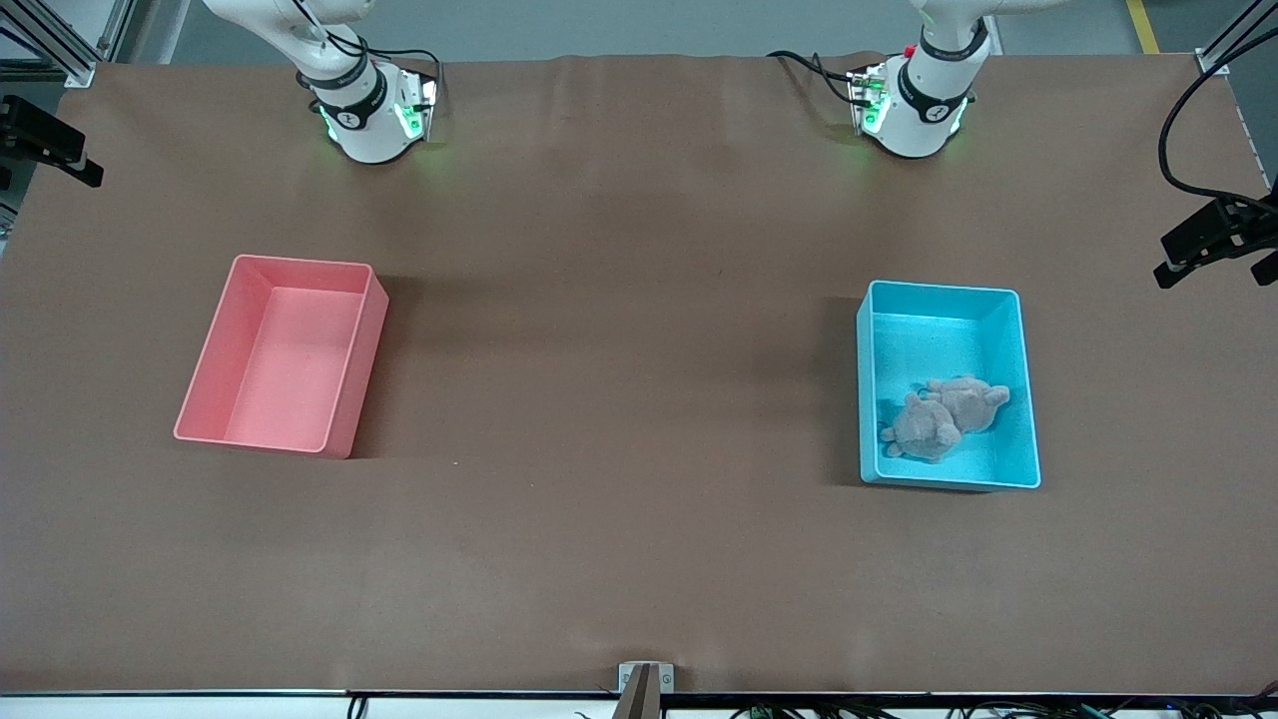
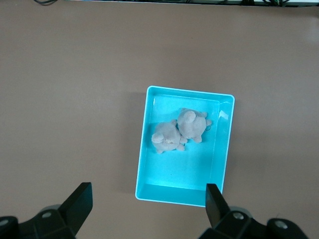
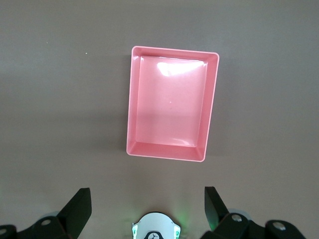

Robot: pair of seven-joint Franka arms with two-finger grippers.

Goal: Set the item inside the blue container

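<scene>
The blue container (image 1: 934, 335) stands toward the left arm's end of the table. In it lie two grey plush toys side by side, one (image 1: 921, 426) nearer the front camera than the other (image 1: 970, 399). The left wrist view looks straight down on the blue container (image 2: 182, 172) and both plush toys (image 2: 167, 138) (image 2: 192, 124). My left gripper (image 2: 148, 196) hangs open and empty, high over the container's edge nearest the left arm's base. High over the right arm's end of the table, my right gripper (image 3: 147, 196) is open and empty. Both grippers show in the front view.
An empty pink bin (image 1: 300, 264) of the same shape stands toward the right arm's end of the table; in the right wrist view the pink bin (image 3: 169, 109) lies below. The black grippers (image 1: 1213, 235) (image 1: 45, 140) stick in at both table ends.
</scene>
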